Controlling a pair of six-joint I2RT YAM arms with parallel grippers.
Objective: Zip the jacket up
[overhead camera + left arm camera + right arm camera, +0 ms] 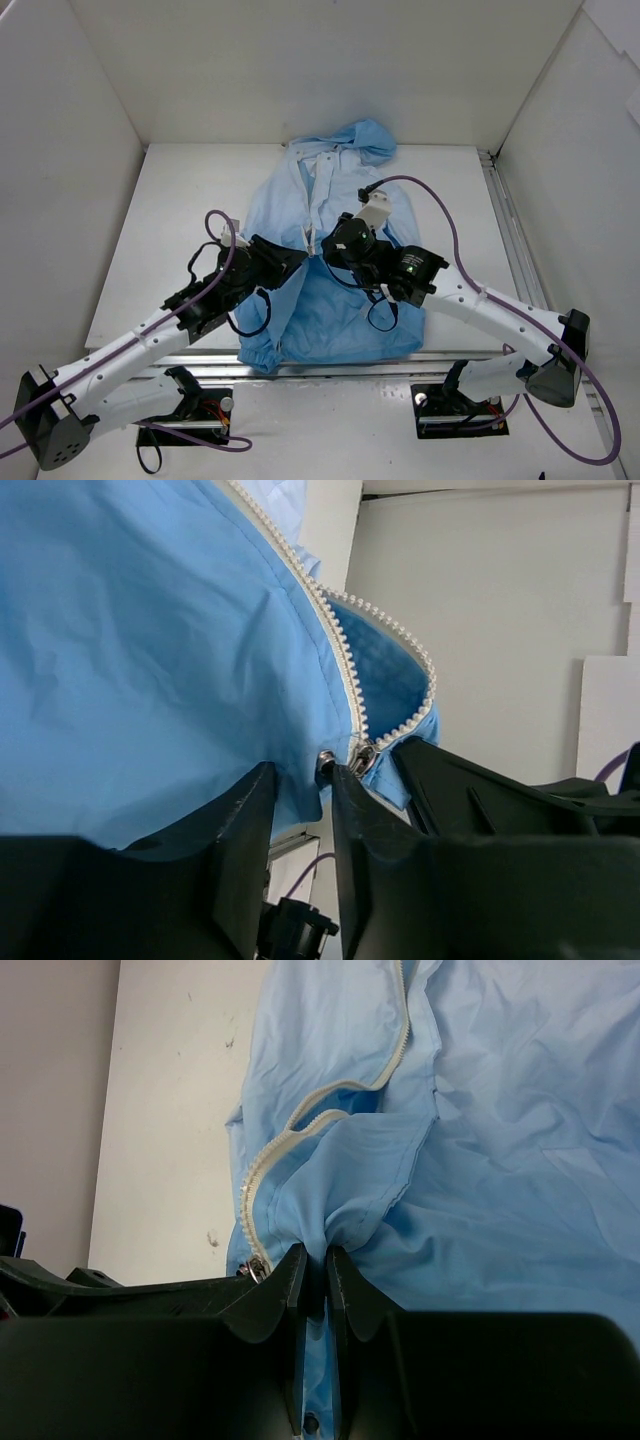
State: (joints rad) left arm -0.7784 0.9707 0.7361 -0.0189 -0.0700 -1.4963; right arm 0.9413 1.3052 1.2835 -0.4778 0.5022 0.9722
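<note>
- The jacket [330,300] lies on the bench [180,220] at frame centre, its front held up by the right pincer, with its hood [365,140] toward the top.
- The left pincer [293,262] is still slightly open and closing, with the slider [362,758] just beside its fingertip.
- The right pincer [333,247] is clenched on a bunched fold of jacket, and the slider sits just left of it in its wrist view.
- The teeth [300,1125] gape above the slider. Their long axis runs up the frame toward the hood, so the pull likely goes that way.
- The slider sits between both pincers, with the left seemingly nearer.
</note>
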